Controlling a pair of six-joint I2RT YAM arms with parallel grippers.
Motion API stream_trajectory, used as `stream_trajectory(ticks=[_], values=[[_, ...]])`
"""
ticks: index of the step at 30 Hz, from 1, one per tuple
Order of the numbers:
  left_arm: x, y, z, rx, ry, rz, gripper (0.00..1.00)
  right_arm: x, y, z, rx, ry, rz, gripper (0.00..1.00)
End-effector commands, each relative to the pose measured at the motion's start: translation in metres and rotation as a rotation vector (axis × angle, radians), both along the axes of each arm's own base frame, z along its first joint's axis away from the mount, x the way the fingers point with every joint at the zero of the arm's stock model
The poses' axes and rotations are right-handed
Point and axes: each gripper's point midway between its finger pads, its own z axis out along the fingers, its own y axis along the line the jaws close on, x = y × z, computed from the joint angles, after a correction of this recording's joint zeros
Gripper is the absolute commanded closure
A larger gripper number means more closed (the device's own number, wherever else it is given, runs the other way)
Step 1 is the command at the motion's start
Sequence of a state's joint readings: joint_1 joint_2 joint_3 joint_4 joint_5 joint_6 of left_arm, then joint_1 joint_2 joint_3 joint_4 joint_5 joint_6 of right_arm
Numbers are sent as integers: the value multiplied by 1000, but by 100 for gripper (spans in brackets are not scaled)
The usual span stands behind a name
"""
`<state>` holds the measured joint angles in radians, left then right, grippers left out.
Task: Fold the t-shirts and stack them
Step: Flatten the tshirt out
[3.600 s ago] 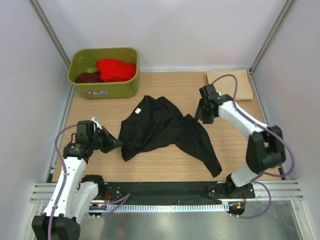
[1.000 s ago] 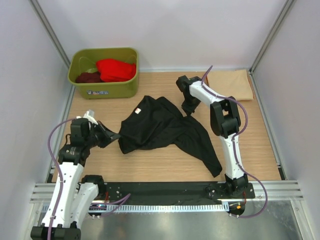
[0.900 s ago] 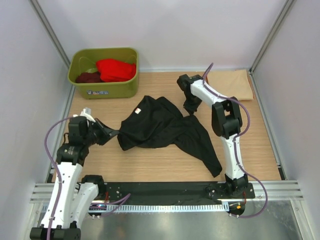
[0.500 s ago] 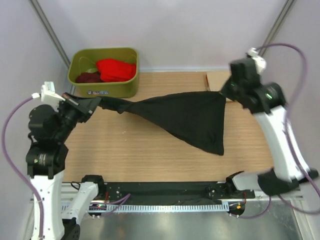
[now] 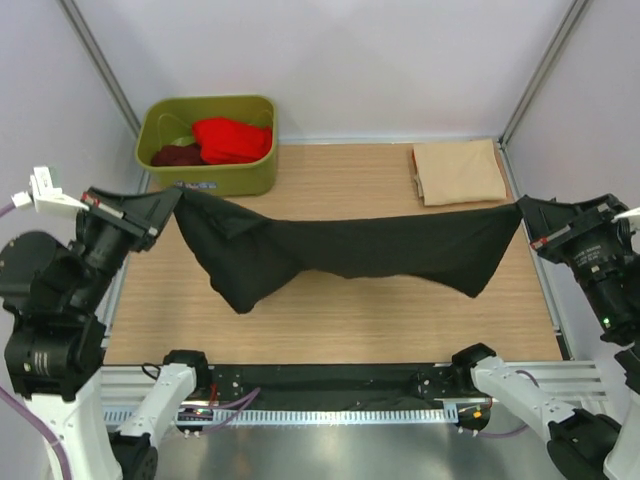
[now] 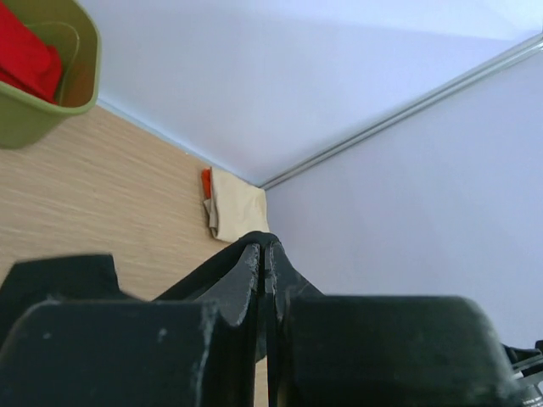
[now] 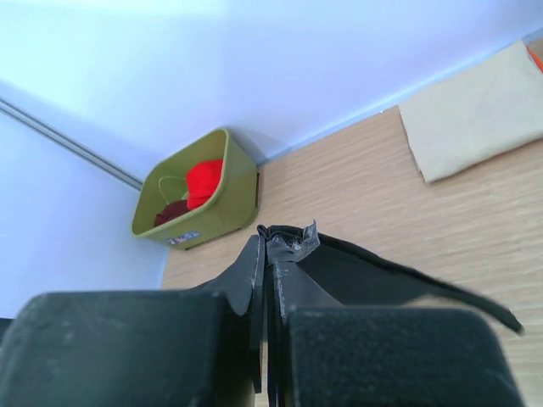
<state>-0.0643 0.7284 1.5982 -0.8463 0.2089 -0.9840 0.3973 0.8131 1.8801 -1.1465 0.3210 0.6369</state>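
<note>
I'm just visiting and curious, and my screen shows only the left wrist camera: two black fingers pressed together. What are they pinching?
Observer: The left gripper is shut on one end of the black t-shirt.
Operator: What holds the other end?
Observer: The right gripper is shut on it; the shirt hangs stretched between the two grippers.
Operator: Is anything in the green tub besides what I can see?
Observer: Yes, a maroon t-shirt lies beside the red t-shirt.
</note>
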Motion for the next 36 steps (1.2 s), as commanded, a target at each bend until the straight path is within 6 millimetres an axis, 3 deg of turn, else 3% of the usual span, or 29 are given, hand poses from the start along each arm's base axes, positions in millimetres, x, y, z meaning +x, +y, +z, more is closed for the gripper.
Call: stream_trajectory(ticks=[1, 2, 3, 4, 5, 6, 8, 9, 11, 12, 13, 14, 15, 16, 18, 21, 23, 24, 25, 26, 27, 28, 29, 30, 31, 32, 33, 34, 36], values=[[32, -2, 14, 69, 11, -7, 100, 45, 12, 10, -53, -10, -20, 99], [60, 0, 9, 86, 53, 11, 100, 57, 14, 5, -85, 12, -31, 99], [65, 3, 25, 94, 20, 29, 100, 82, 23, -5, -123, 62, -34, 99], [80, 5, 25, 116, 28, 42, 100, 94, 27, -1, -134, 52, -37, 99], [109, 6, 16, 130, 77, 54, 100, 107, 29, -1, -144, 58, -50, 99], [118, 6, 29, 136, 48, 59, 100, 130, 37, 2, -154, 45, -58, 99], [138, 5, 38, 139, 27, 62, 100, 150, 41, 16, -156, 6, -76, 99], [160, 5, 40, 136, 15, 67, 100, 159, 43, 23, -170, -13, -85, 99], [171, 10, 66, 110, -44, 91, 100, 181, 47, 46, -168, -61, -112, 99], [189, 10, 65, 105, -34, 81, 100, 187, 46, 56, -179, -85, -127, 99], [184, 11, 94, 92, -105, 81, 100, 184, 42, 80, -167, -142, -144, 99], [187, 14, 101, 67, -115, 79, 100, 195, 45, 83, -173, -151, -148, 99], [194, 2, 108, 50, -134, 13, 100, 194, 45, 96, -165, -189, -152, 99], [192, 10, 118, 34, -161, 18, 100, 187, 42, 113, -159, -235, -157, 99], [177, 6, 148, -1, -248, -24, 100, 179, 35, 121, -152, -247, -175, 99], [152, 5, 157, 19, -280, -29, 100, 143, 17, 134, -107, -267, -204, 99], [127, 12, 158, 42, -294, 25, 100, 142, 14, 108, -125, -203, -210, 99], [138, 14, 132, 49, -218, 31, 100, 115, 1, 109, -120, -223, -226, 99], [134, 14, 122, 67, -198, 34, 100, 129, 1, 65, -174, -118, -242, 99], [114, 12, 117, 74, -199, 26, 100, 121, -6, 49, -177, -87, -263, 99], [129, 11, 71, 74, -81, 13, 100, 96, -18, 37, -161, -79, -280, 99], [124, 8, 53, 77, -51, 3, 100, 98, -16, -4, -194, 5, -268, 99], [100, 6, 46, 77, -70, -7, 100, 91, -14, -21, -155, 31, -252, 99], [109, 5, -2, 72, 29, -15, 100, 83, -13, -41, -150, 73, -233, 99], [103, 5, -24, 76, 60, -20, 100, 66, -15, -67, -141, 102, -212, 99], [73, 4, -28, 80, 31, -14, 100, 58, -14, -84, -128, 132, -194, 99], [65, 3, -42, 80, 49, -18, 100, 46, -20, -109, -106, 198, -213, 99], [62, 0, -82, 77, 123, -31, 100, 33, -25, -136, -100, 243, -225, 99], [32, -9, -109, 69, 131, -66, 100, 15, -25, -171, -63, 321, -217, 99]])
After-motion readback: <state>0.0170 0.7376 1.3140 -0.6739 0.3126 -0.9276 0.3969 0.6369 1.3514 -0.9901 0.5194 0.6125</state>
